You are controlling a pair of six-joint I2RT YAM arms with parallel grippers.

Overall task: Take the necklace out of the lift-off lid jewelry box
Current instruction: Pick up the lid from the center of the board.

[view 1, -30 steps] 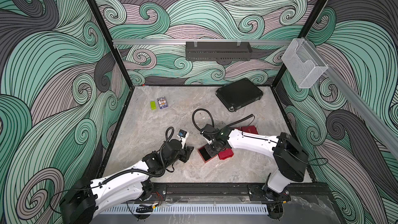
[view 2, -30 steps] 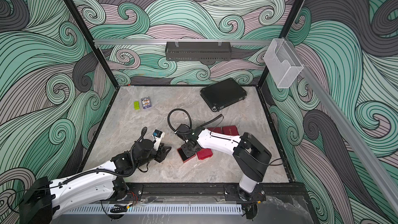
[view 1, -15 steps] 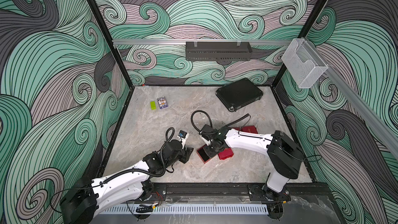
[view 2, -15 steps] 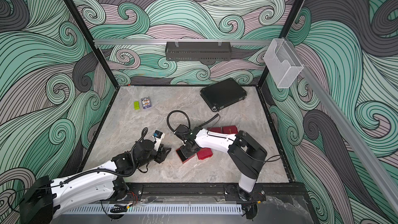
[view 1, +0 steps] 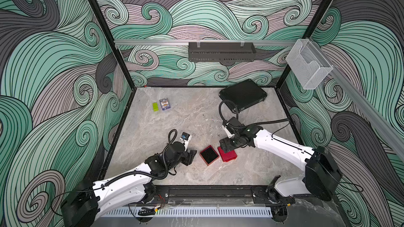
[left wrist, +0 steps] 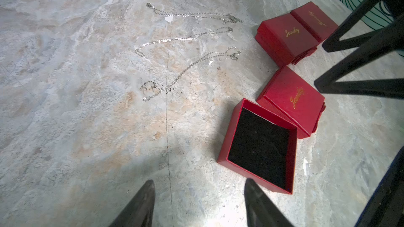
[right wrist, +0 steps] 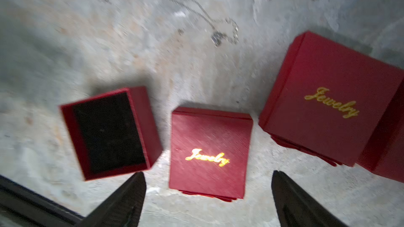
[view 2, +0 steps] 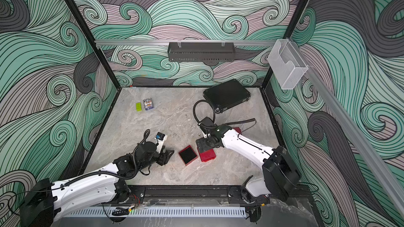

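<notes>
The red jewelry box [left wrist: 260,147] stands open on the marble table, and its black lining [view 1: 209,155] shows nothing inside. Its lid [left wrist: 293,101], marked "Jewelry", lies right beside it [view 2: 207,155]. Three silver necklaces [left wrist: 190,67] lie stretched out on the table beyond the box. My left gripper [left wrist: 197,184] is open just left of the box [view 1: 192,155], holding nothing. My right gripper [right wrist: 207,175] is open wide above the lid [view 1: 226,147], also holding nothing.
Two more closed red boxes [left wrist: 286,38] sit behind the lid, partly under the right arm. A black case [view 1: 242,94] lies at the back right. A green block [view 1: 155,107] and a small card pack [view 1: 164,104] lie at the back left.
My right gripper has opened wide and drawn back to the right, from over the open box to over the lid. The left gripper has opened a little more.
</notes>
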